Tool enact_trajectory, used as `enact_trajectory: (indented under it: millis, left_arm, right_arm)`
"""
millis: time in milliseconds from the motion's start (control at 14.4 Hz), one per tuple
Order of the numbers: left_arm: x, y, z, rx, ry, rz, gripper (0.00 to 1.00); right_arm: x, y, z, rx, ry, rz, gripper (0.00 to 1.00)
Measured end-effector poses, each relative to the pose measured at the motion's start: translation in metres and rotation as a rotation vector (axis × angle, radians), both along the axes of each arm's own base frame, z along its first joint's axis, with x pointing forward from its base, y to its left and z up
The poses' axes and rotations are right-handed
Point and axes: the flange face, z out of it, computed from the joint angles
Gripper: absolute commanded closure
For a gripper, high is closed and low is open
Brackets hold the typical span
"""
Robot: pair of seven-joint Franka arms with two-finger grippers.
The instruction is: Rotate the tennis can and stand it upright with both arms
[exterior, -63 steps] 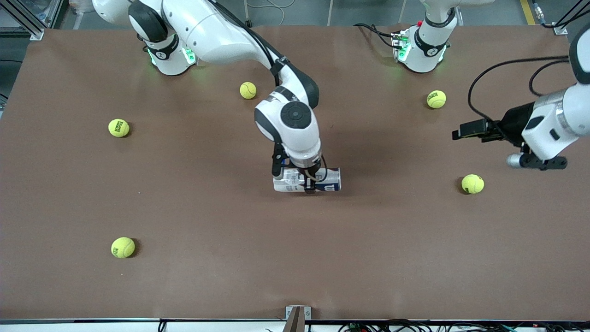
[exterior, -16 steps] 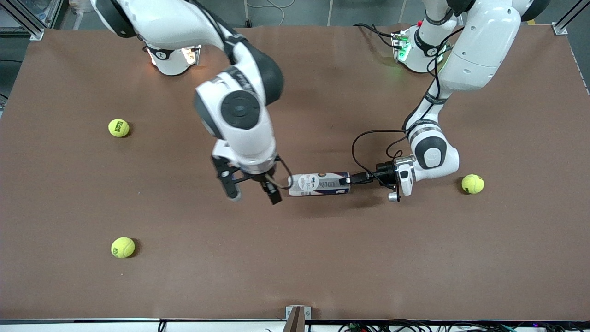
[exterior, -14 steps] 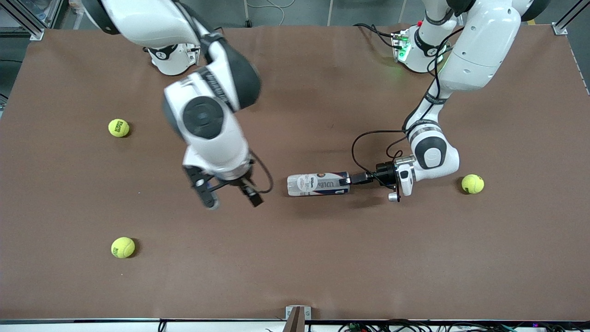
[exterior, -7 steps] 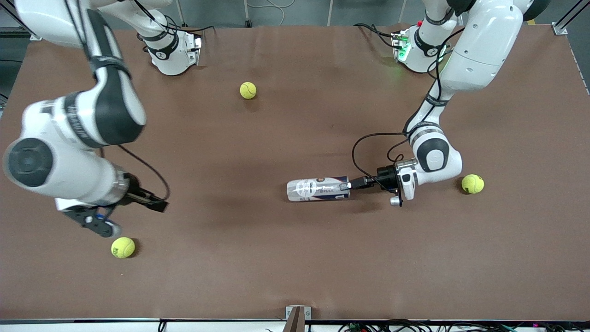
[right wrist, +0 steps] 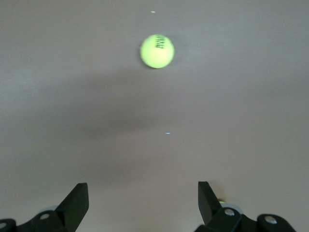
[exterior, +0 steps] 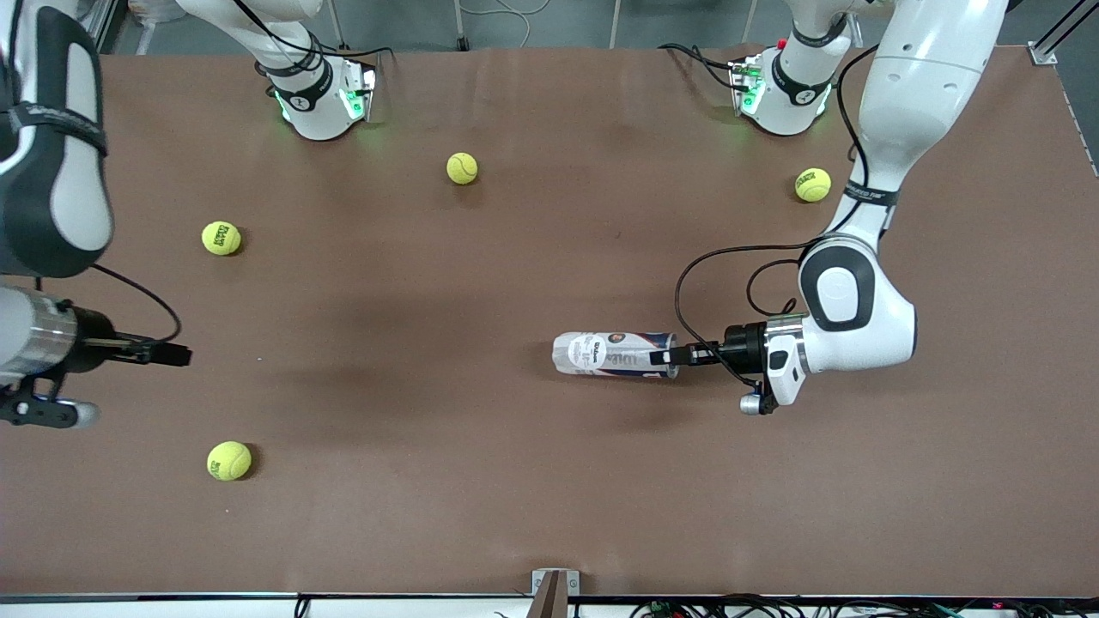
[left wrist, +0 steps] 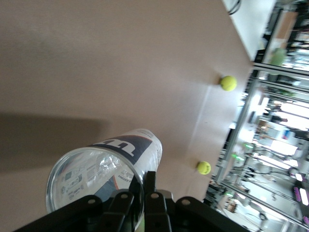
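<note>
The tennis can (exterior: 614, 354), a clear tube with a white-and-navy label, lies horizontal near the table's middle, well above the brown table. My left gripper (exterior: 668, 354) is shut on the rim of its open end, one finger inside and one outside. In the left wrist view the can (left wrist: 111, 164) points away from the left gripper (left wrist: 143, 186). My right gripper (exterior: 176, 354) is open and empty over the right arm's end of the table. It holds nothing in the right wrist view (right wrist: 142, 203).
Several yellow-green tennis balls lie scattered: one (exterior: 462, 168) between the bases, one (exterior: 812, 184) near the left arm's base, and two (exterior: 221, 238) (exterior: 229, 460) toward the right arm's end. The right wrist view shows one ball (right wrist: 157, 50).
The right arm let go of the can and swung away to its end of the table, gripper open. The left gripper, holding the can's rim, has pulled it slightly toward the left arm's end.
</note>
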Motion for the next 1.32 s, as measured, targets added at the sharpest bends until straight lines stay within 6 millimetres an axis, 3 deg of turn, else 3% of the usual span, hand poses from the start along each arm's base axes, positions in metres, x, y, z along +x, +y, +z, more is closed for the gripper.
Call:
enact_trajectory:
  millis: [139,278,417,625,1042,1181,1320]
  left_arm:
    - [0.008,-0.016,0.034,0.132,0.045,0.002,1.00]
    - [0.011,-0.047,0.071,0.244,0.074,0.019,1.00]
    - [0.003,-0.092,0.106,0.368,0.087,0.032,1.00]
    - [-0.028,-0.162,0.132,0.554,0.067,0.060,1.00]
    - [-0.137,-0.290,0.134,0.916,-0.055,0.039,1.00]
    - [-0.173,-0.321,0.128,0.957,-0.071,0.023,1.00]
    - [-0.192,-0.338,0.116,0.983,-0.076,0.002,1.00]
  right_arm:
    - [-0.005,-0.027,0.002,0.008,0.009,0.012,0.00]
    - [-0.008,-0.041,0.009,0.018,0.003,0.069,0.00]
    - [-0.012,-0.045,0.019,0.018,-0.009,0.089,0.00]
    - [-0.013,-0.046,0.029,0.015,-0.026,0.090,0.00]
    - [-0.015,-0.031,0.050,0.022,-0.056,0.115,0.00]
    - [-0.023,-0.025,0.064,0.024,-0.050,0.124,0.00]
    - [-0.034,-0.022,0.077,0.025,-0.031,0.127,0.00]
